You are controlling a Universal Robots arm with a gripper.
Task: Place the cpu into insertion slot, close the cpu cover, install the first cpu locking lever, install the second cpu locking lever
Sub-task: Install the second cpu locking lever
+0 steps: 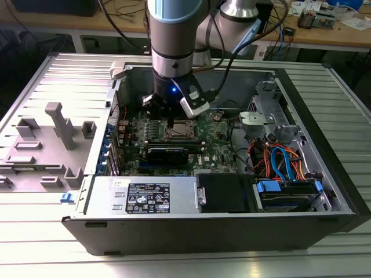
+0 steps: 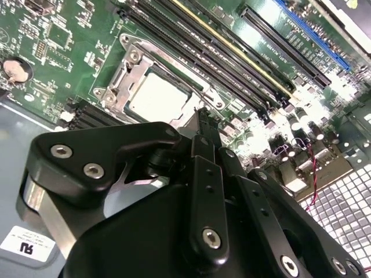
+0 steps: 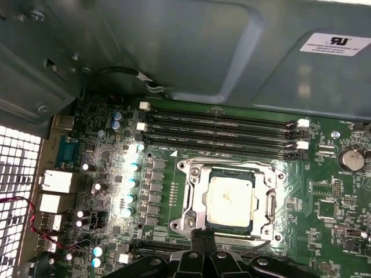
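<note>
- The gripper (image 1: pixel 171 119) hangs low inside the open computer case (image 1: pixel 324 217), right at the edge of the insertion slot (image 1: pixel 178 131) in the middle of the motherboard (image 1: pixel 217 147).
- The cpu (image 3: pixel 231 200) lies flat in the socket, pale metal top facing up; it shows in both wrist views, so the first step looks done.
- The cpu cover (image 3: pixel 198 191) appears folded down around the chip, its square window framing it. As I read it that step is done too, though I cannot be sure it is fully seated.
- The two locking levers: I cannot make them out clearly, so whether either is latched is unsettled. That seems to be the work left.
- The jaws look pressed together into one narrow tip at the socket's rim in the second wrist view (image 2: pixel 202 116), with nothing between them; touching or just above, I cannot tell.
- The chip is square, with no long axis; its edges run parallel to the memory slots (image 3: pixel 223 130) beside it.
</note>
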